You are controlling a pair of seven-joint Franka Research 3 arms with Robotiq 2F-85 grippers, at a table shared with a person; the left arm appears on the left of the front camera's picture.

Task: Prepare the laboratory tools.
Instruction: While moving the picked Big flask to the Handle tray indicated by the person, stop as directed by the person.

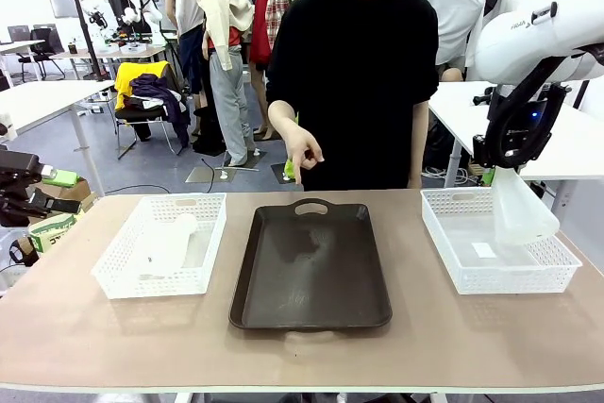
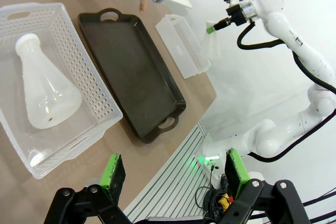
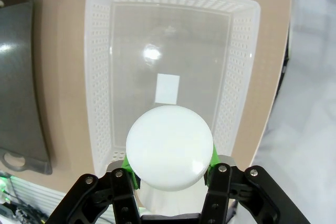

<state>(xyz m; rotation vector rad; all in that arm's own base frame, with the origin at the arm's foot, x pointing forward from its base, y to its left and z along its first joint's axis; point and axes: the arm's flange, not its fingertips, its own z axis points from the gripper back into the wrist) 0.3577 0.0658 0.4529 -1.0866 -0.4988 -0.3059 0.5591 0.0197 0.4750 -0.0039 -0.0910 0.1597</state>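
Front view: big tan table [image 1: 85, 346], dark tray [image 1: 311, 266] flat in the middle. Left basket [image 1: 111, 282] and right basket [image 1: 510, 278] beside it, one each side. First flask [image 1: 170, 244] lying on its side in the left basket. Second flask [image 1: 524, 209] hanging over the right basket (neck up), pinched by the right gripper [image 3: 170, 162], maybe not touching the basket floor. Left gripper [image 2: 174, 169] spread wide, holding nothing. Person's hand [image 1: 304, 150] pointing down toward the tray.

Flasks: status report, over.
Right gripper shut on one flask over right basket. Left gripper open. Other flask lies in left basket. Person's hand points at tray.
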